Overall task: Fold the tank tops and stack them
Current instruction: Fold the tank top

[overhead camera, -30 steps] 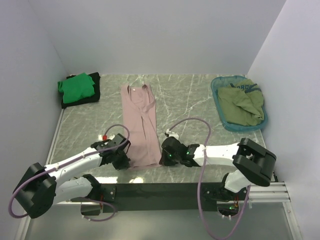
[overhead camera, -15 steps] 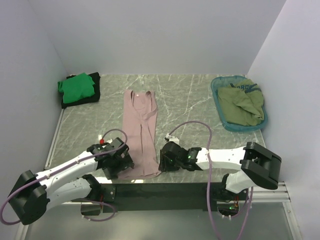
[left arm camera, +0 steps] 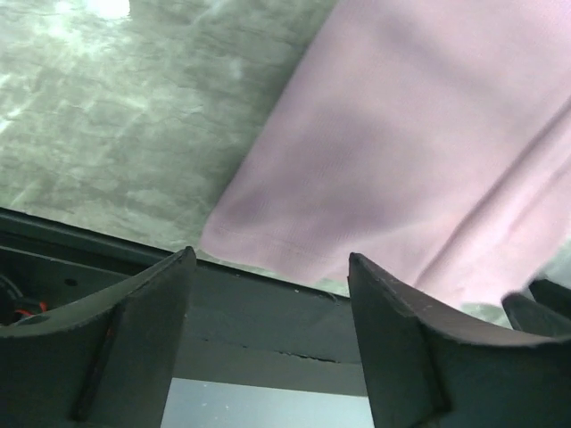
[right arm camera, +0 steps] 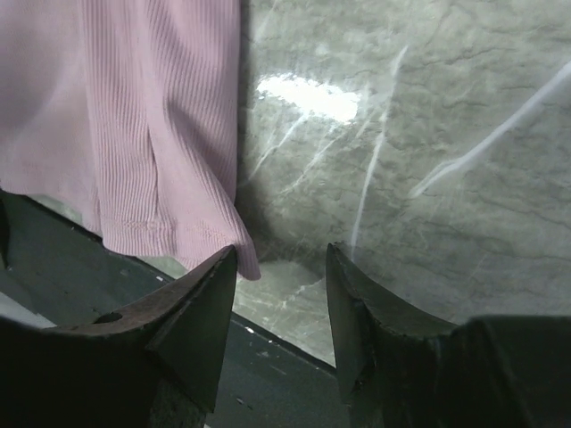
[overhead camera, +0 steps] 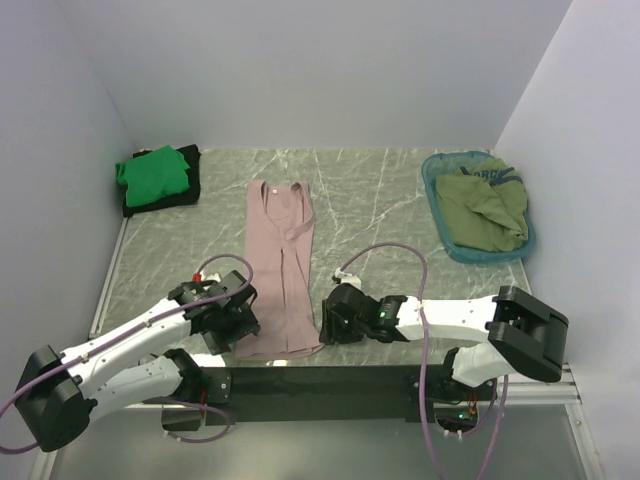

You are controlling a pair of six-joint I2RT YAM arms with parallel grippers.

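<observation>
A dusty pink tank top point(overhead camera: 280, 265) lies flat and lengthwise on the marble table, its hem at the near edge. My left gripper point(overhead camera: 238, 335) is open at the hem's left corner, and the pink cloth point(left arm camera: 410, 160) lies just beyond its fingertips point(left arm camera: 178, 267), with nothing between them. At the hem's right corner my right gripper point(overhead camera: 330, 325) is also open. The corner of the pink top point(right arm camera: 134, 134) lies by its left fingertip point(right arm camera: 223, 267), not gripped. A bright green tank top point(overhead camera: 152, 172) sits folded on a black one point(overhead camera: 165, 200) at the back left. An olive tank top point(overhead camera: 482, 210) fills the basket.
The teal oval basket point(overhead camera: 430, 180) stands at the back right by the wall. The table's dark front rail point(left arm camera: 268, 312) runs right under both grippers. Grey walls close in the left, back and right sides.
Both grippers went from shut on the pink top's hem corners to open and let the cloth go. The top was drawn toward the near edge, and both arms moved with it.
</observation>
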